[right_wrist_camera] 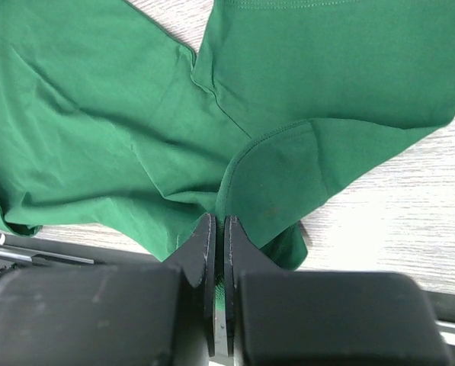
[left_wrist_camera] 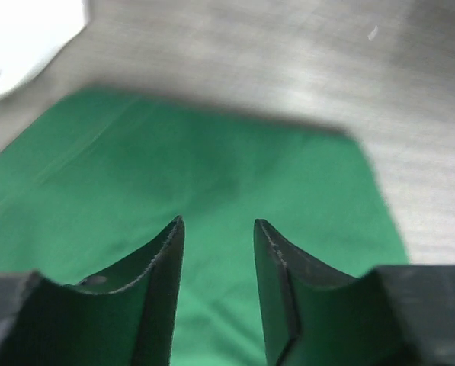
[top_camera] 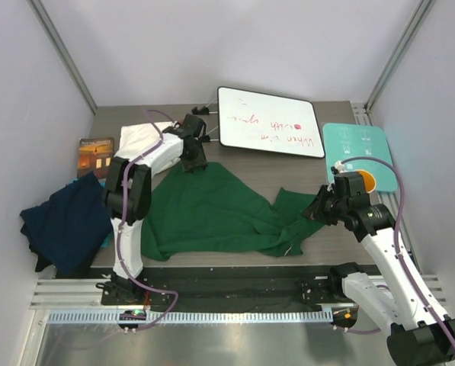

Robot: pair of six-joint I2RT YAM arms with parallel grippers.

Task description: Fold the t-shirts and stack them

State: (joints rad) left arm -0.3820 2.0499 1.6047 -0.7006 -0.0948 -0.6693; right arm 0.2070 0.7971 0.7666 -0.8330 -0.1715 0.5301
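Item: dark green soft cloth t-shirt — spread, rumpled, mid grey wooden table. Probably light and limp, prone to bunching; best taken at hems or corners. Right gripper pinched on its near right edge; left gripper parted, empty — over its far left corner.

Table: green t-shirt centre; cream t-shirt, book, navy t-shirt left; whiteboard rear; teal board right.

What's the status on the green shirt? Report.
Left gripper open, empty, above green t-shirt, far corner. Right gripper shut on its right edge. Shirt spread, unfolded. Whiteboard beyond, clear.
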